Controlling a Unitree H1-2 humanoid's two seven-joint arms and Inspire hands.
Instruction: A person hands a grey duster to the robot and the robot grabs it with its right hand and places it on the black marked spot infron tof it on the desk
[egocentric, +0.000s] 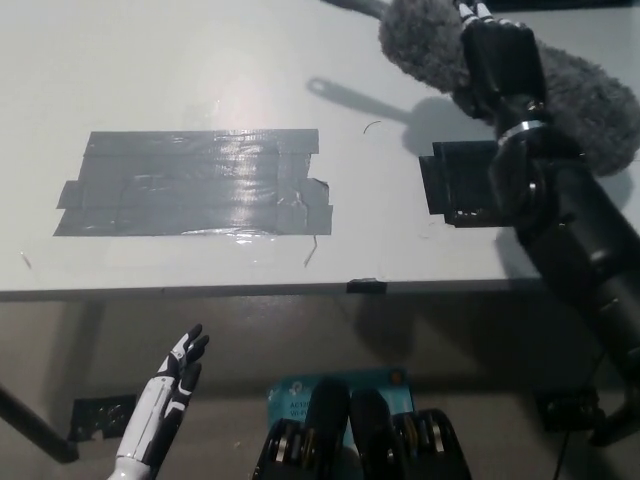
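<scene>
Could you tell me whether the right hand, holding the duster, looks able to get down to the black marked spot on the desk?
Probably yes: the right hand, shut on the grey duster, is raised just beyond the black marked spot, and nothing lies on the spot.

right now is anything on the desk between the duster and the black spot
Nothing visible is. The right robot hand holds the duster up at the far right of the desk, and the black spot lies just nearer, partly covered by the robot's own forearm. The grey tape patch sits well to the left. The left robot hand rests below the desk edge.
</scene>
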